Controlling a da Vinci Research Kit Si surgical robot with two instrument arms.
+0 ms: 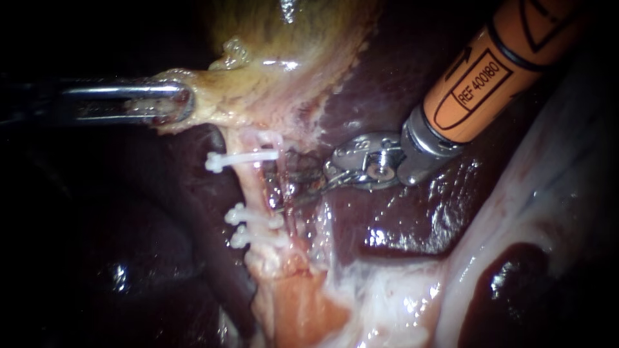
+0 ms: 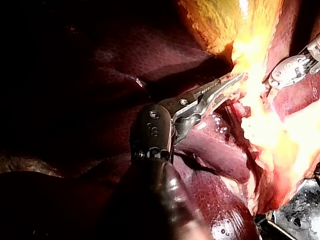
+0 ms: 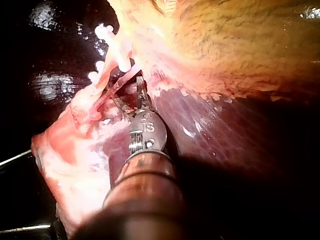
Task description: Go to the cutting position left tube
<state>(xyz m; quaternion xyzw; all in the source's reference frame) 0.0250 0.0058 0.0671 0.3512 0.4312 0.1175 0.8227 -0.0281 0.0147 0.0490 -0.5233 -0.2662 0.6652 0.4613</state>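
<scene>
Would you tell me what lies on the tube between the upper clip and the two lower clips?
In the endoscope view, only a bare pale stretch of tube; the right instrument has its tip just beside it.

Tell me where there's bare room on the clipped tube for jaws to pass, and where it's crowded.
Free: the bare tube stretch between the upper clip and the two lower clips, beside the right instrument, jaws open; the liver under its shaft. Crowded: around the lower clips, and where the left instrument grips the gallbladder.
</scene>
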